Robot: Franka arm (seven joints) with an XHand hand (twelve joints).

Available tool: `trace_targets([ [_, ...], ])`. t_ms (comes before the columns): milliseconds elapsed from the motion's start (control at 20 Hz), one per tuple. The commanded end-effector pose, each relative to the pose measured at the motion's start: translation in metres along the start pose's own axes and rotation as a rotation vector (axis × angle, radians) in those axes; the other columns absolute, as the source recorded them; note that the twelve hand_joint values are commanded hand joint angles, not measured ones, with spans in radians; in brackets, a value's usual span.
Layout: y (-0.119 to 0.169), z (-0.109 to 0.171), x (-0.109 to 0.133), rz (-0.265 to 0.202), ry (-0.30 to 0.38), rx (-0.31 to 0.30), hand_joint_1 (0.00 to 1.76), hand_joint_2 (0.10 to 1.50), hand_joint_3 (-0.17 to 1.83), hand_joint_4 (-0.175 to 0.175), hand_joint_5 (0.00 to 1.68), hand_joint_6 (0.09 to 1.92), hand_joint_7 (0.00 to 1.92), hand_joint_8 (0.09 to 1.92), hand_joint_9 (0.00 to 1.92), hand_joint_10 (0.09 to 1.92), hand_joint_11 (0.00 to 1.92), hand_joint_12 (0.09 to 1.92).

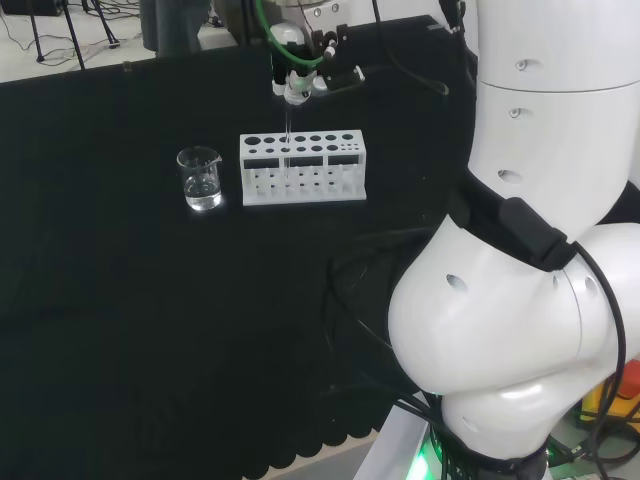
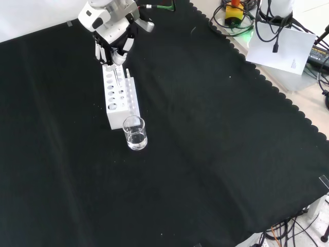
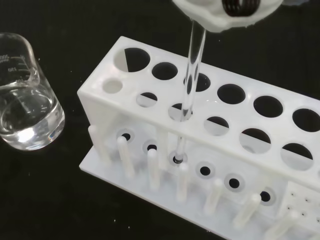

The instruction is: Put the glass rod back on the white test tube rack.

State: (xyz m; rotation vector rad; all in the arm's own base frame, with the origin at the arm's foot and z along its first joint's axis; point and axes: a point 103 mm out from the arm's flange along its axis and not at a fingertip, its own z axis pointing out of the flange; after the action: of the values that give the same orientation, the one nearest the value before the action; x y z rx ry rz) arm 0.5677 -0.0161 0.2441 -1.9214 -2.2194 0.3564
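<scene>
A white plastic test tube rack [image 1: 303, 167] with two rows of round holes in its top plate and a row of short pegs along its base is seen standing on the black cloth [image 1: 150, 300]. In the head view, a small clear glass beaker [image 1: 200, 179] holding clear liquid is placed just to the left of the rack, apart from it; in the front view the beaker [image 2: 134, 133] is nearer the camera, close to the rack's [image 2: 120, 95] end.

The black and white hand [image 1: 295, 82] is positioned directly above the rack, its fingers closed on the upper end of a thin clear glass rod [image 3: 192, 70]. The rod is held upright. In the wrist view it is seen passing down through a hole in the near row of the top plate, with its lower end at the matching socket in the base plate. In the head view the rod [image 1: 288, 130] is seen as a faint vertical line between hand and rack.
</scene>
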Motion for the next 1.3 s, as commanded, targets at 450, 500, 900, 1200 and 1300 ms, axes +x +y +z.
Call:
trace_targets([
  [450,-0.011,-0.013,0.0,0.002,-0.032,-0.004,1.65,0.89,-0.17,-0.175,1.0,0.09,0.77,0.78,1.63,0.09,1.66,0.65],
  [500,-0.013,-0.017,-0.001,0.006,-0.034,-0.01,1.65,0.89,-0.17,-0.175,0.99,0.09,0.76,0.77,1.63,0.09,1.66,0.65],
  [900,-0.026,-0.04,-0.003,0.022,-0.032,-0.024,1.65,0.89,-0.17,-0.175,0.79,0.09,0.61,0.75,1.63,0.09,1.66,0.68],
  [1200,-0.043,-0.064,-0.006,0.047,-0.033,-0.035,1.65,0.89,-0.17,-0.175,0.67,0.09,0.55,0.77,1.63,0.09,1.66,0.69],
  [1300,-0.051,-0.07,-0.009,0.057,-0.034,-0.045,1.65,0.89,-0.17,-0.175,0.66,0.09,0.55,0.77,1.63,0.09,1.66,0.69],
])
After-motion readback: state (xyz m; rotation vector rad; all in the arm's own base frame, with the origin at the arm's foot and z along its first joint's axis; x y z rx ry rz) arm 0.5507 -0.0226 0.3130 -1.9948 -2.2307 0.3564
